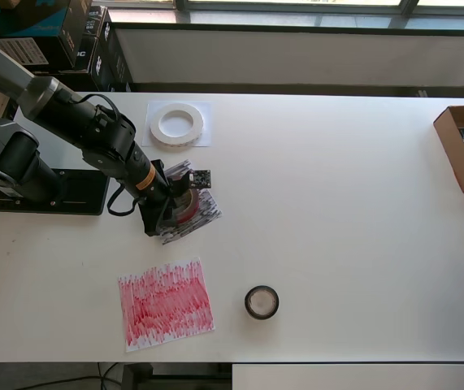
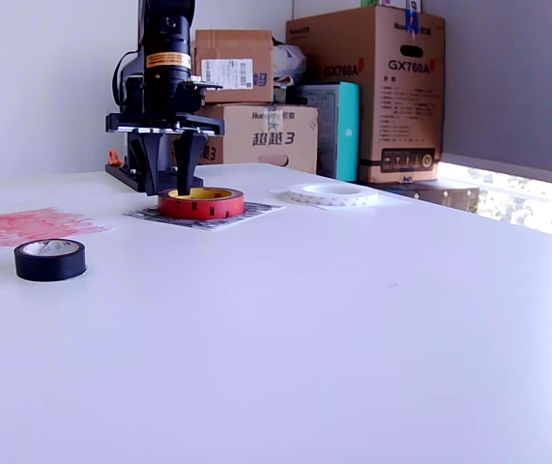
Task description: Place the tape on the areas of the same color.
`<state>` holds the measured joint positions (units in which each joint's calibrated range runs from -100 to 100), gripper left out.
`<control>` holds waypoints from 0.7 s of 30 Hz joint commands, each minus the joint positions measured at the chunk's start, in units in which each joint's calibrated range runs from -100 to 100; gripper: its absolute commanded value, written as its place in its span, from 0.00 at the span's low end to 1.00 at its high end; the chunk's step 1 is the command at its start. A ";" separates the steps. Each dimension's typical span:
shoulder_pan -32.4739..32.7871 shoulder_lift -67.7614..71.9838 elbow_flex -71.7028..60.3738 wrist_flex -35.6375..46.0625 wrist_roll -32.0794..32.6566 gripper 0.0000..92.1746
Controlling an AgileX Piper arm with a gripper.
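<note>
A red tape roll (image 2: 213, 204) lies flat on the black-scribbled sheet (image 1: 205, 218) at the table's left middle. My gripper (image 2: 168, 188) points straight down at it, one finger outside the roll's wall and the other inside its hole, opening; from overhead the gripper (image 1: 176, 199) hides most of the roll. A white tape roll (image 1: 176, 124) rests on the plain white sheet (image 1: 205, 107) farther back. The black tape roll (image 1: 262, 302) stands on bare table, just right of the red-scribbled sheet (image 1: 166, 303) in the overhead view.
An open cardboard box (image 1: 463, 146) with small items sits at the overhead view's right table edge. The arm's black base plate (image 1: 53, 193) is at the left edge. Stacked cardboard cartons (image 2: 372, 87) stand behind the table.
</note>
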<state>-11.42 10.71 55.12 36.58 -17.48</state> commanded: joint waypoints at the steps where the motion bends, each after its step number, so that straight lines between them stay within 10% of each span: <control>1: 0.39 -0.42 -0.19 -0.05 0.22 0.56; 21: 1.57 -13.33 -9.37 0.88 2.92 0.56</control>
<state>-8.62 -2.29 49.79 37.03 -16.06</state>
